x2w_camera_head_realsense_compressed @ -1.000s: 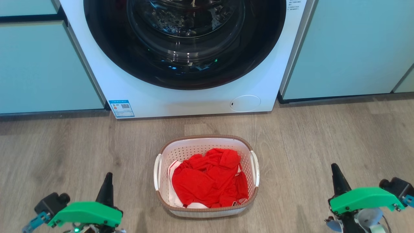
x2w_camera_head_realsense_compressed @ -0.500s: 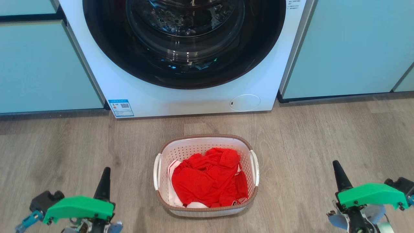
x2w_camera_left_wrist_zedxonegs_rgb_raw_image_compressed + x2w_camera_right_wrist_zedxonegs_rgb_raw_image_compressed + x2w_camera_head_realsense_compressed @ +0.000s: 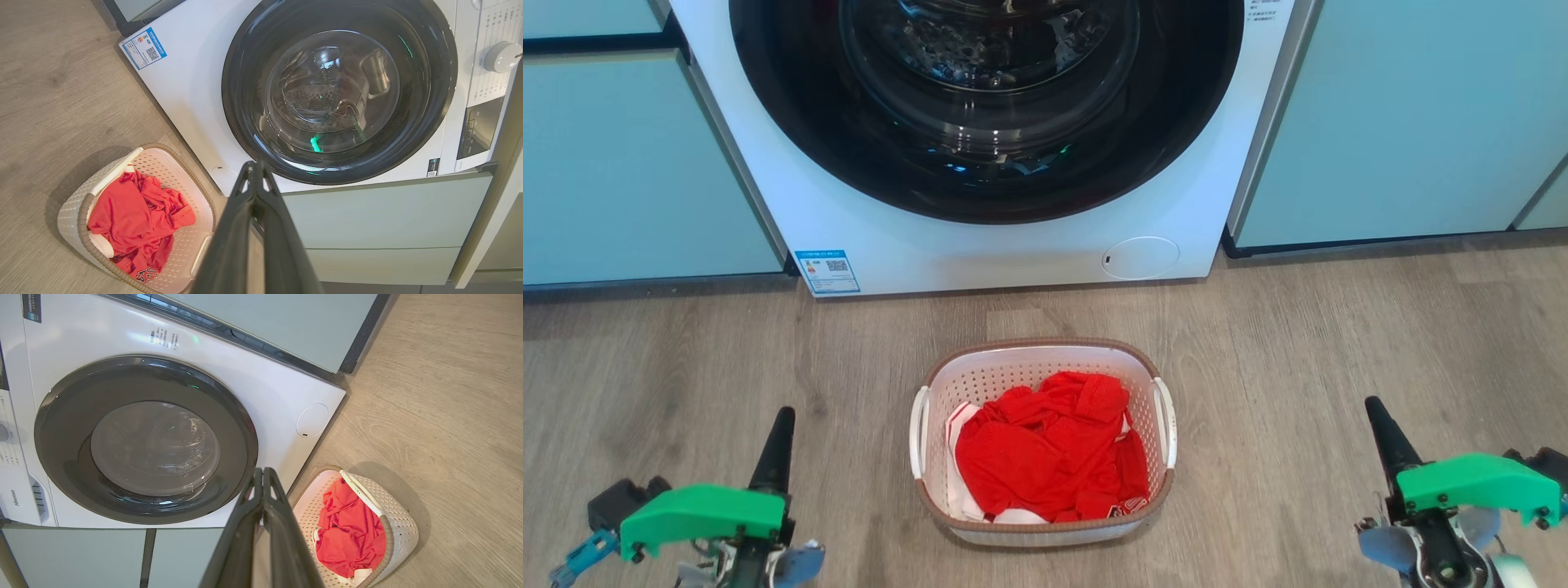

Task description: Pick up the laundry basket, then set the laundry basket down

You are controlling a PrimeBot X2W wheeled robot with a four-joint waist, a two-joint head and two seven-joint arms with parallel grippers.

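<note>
Left gripper (image 3: 782,418): lower left of the head view. Its two dark fingers are pressed together into a single point with nothing between them, and a green housing (image 3: 707,513) sits behind. In the left wrist view the fingertips meet in front of the lower rim of the washer door.

Right gripper (image 3: 1377,408): lower right of the head view. It is likewise closed and empty, with the same kind of green housing (image 3: 1474,488) behind. In the right wrist view the paired fingers rise from the bottom centre, tips touching.

Both grippers hang over the wood floor (image 3: 1298,343), one on each side of the laundry basket (image 3: 980,380) and well apart from it. Neither touches it.

The laundry basket stands upright on the floor at lower centre of the head view, a short way out from the washing machine (image 3: 890,237). It has white perforated walls, a brown rim and a white handle (image 3: 919,433) on each side. Red clothes (image 3: 1045,449) are heaped inside, with a bit of white cloth (image 3: 957,420) showing at the left of the heap.

The washing machine fills the upper centre: white front, dark round door (image 3: 984,106), blue label (image 3: 827,271) at its lower left corner, round cap (image 3: 1141,258) at lower right. Pale green cabinets (image 3: 629,163) flank it on both sides.
</note>
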